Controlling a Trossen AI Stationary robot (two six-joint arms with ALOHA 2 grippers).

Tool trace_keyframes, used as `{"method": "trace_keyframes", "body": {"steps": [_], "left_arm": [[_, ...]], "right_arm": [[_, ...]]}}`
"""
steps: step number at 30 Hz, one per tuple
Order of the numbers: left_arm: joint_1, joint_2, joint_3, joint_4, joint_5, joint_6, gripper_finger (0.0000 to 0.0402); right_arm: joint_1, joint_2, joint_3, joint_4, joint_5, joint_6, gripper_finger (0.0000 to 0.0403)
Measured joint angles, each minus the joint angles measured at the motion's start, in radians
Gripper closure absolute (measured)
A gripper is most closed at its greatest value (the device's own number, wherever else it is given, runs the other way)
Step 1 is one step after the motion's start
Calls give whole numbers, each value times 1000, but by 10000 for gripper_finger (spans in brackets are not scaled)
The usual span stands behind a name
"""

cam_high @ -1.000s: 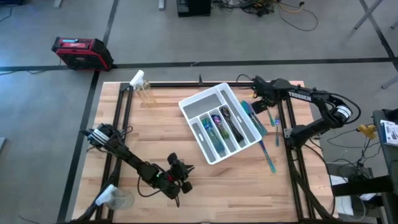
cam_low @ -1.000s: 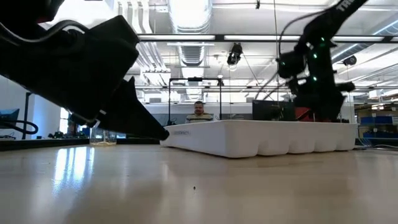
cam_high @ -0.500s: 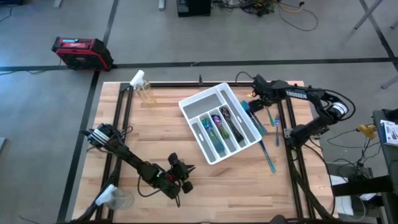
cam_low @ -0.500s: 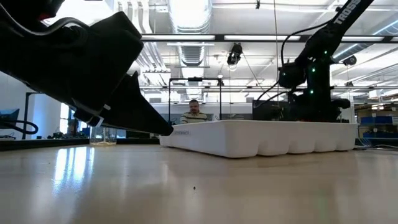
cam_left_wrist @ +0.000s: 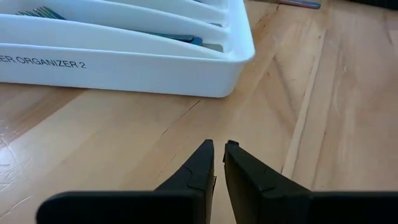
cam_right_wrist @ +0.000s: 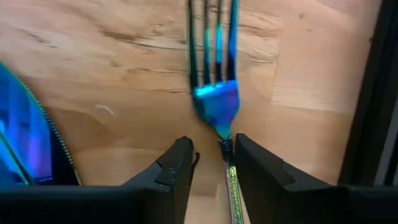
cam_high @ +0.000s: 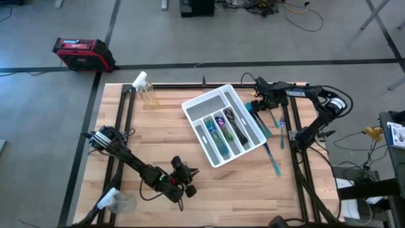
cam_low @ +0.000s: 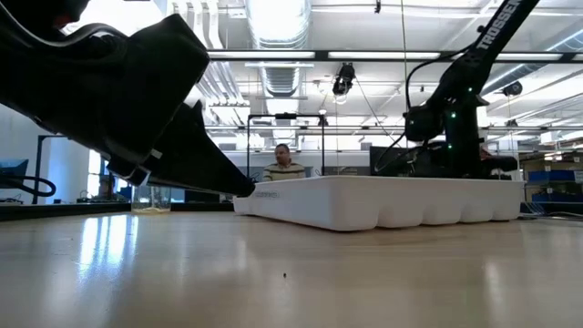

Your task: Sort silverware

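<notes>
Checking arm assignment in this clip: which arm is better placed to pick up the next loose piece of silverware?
Right. The right gripper already straddles the iridescent blue fork lying on the wooden table beside the white compartmented tray, jaws open. The left gripper sits shut and empty, across the tray.

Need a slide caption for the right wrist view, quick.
Right gripper, jaws open, straddling the neck of an iridescent fork lying on the wooden table.
</notes>
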Motion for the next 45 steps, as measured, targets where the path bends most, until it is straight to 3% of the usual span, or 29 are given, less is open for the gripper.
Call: {"method": "trace_keyframes", "body": {"steps": [8,14,18,25,31,37,45], "left_arm": [[-2,2,0,6,0,-2,377],[-4,2,0,8,-1,-10,377],[-4,2,0,8,-31,-7,377],[-3,2,0,10,-93,-7,377],[-3,2,0,12,-98,-8,377],[-2,2,0,13,-106,-9,377],[-3,0,0,17,-106,-9,377]], "right_arm": [[22,-44,-5,-1,-53,-50,394],[41,-65,-6,-84,-64,-118,400],[89,-150,-9,-150,-66,-128,402],[243,-362,-3,-211,-55,-86,402],[474,-464,78,-276,-47,20,402],[706,-429,266,-339,14,94,402],[837,-246,501,-393,32,74,403]]}}
